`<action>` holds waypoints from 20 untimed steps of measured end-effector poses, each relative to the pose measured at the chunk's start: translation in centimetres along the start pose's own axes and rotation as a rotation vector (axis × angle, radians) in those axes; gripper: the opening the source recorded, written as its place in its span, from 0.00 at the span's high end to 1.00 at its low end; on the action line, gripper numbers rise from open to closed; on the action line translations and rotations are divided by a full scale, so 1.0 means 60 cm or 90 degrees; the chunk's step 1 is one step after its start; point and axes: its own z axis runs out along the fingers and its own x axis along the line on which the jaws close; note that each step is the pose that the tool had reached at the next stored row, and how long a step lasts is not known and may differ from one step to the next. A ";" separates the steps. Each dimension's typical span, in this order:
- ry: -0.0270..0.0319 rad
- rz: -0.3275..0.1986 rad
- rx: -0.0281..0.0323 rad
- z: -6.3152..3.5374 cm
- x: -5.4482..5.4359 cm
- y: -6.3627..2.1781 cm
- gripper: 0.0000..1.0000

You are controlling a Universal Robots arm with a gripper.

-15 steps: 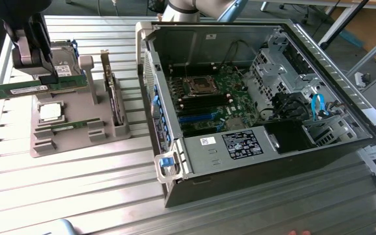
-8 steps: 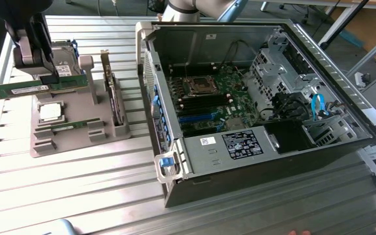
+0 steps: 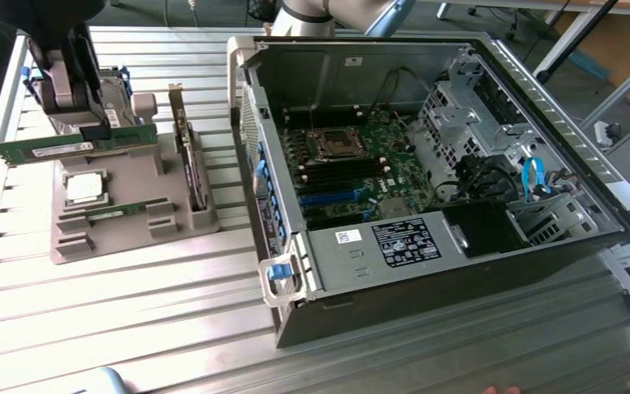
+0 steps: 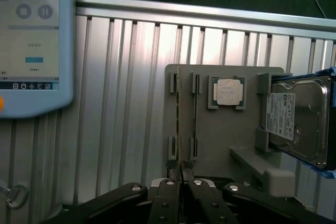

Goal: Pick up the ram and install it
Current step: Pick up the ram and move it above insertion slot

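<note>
The ram (image 3: 71,147) is a long, thin green stick, and my gripper (image 3: 94,134) is shut on its upper edge. It hangs level, just above the back of the grey parts holder (image 3: 129,222), at the exterior view's left. In the wrist view the ram (image 4: 180,174) is edge-on, a thin line pinched between the black fingertips of the gripper (image 4: 181,169). The holder's grey plate (image 4: 220,140) lies beyond them. The open computer case (image 3: 446,148), with its motherboard (image 3: 364,164), lies at the exterior view's right, well apart from the gripper.
On the holder sit a square silver processor (image 3: 83,187), a second green stick (image 3: 109,211), an upright expansion card (image 3: 187,160) and a hard drive (image 4: 299,124). A screen device (image 4: 31,45) lies on the ribbed metal table (image 3: 129,312).
</note>
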 end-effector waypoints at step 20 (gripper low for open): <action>0.0000 0.000 0.0000 -0.002 0.006 -0.064 0.88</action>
